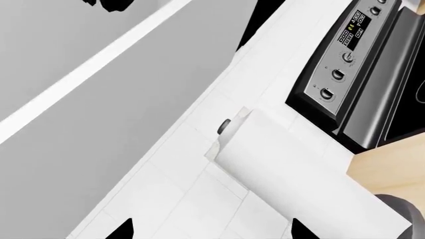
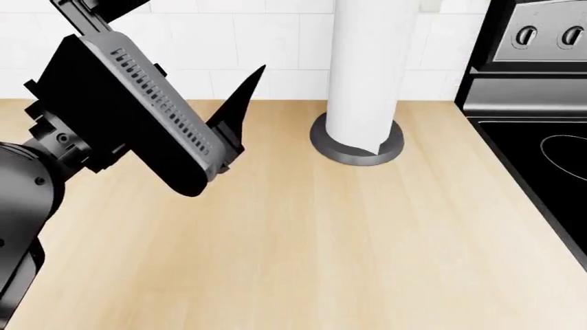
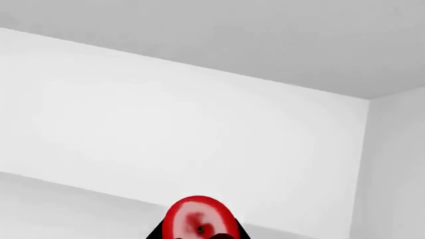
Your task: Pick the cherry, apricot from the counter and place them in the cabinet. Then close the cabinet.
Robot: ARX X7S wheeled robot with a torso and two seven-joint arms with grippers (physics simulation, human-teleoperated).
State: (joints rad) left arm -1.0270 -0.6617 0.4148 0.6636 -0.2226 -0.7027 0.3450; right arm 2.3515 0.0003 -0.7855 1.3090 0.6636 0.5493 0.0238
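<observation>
Closest to the head camera is the left arm, a large black body that is raised above the counter and covers the left part of that view. Its left gripper shows there one pointed dark finger, directed up toward the tiled wall. In the left wrist view only the two dark fingertips appear at the edge, well apart from each other, with nothing between them, so this gripper is released.

On the light wood counter stands a white paper towel roll, upright on a round grey base, near the back wall. Beside the counter, on the right of the head view, is the black stove with ring outlines on the glass and silver knobs on its panel. The left wrist view shows the same roll, the stove panel with a small lit display, and a corner of the counter.

The cherry is seen only in the right wrist view: a glossy red round fruit, held between the dark tips of the right gripper, which is clenched on it. Behind it are plain white flat surfaces that meet in a corner. I cannot tell if this is the cabinet. No view shows the apricot.
</observation>
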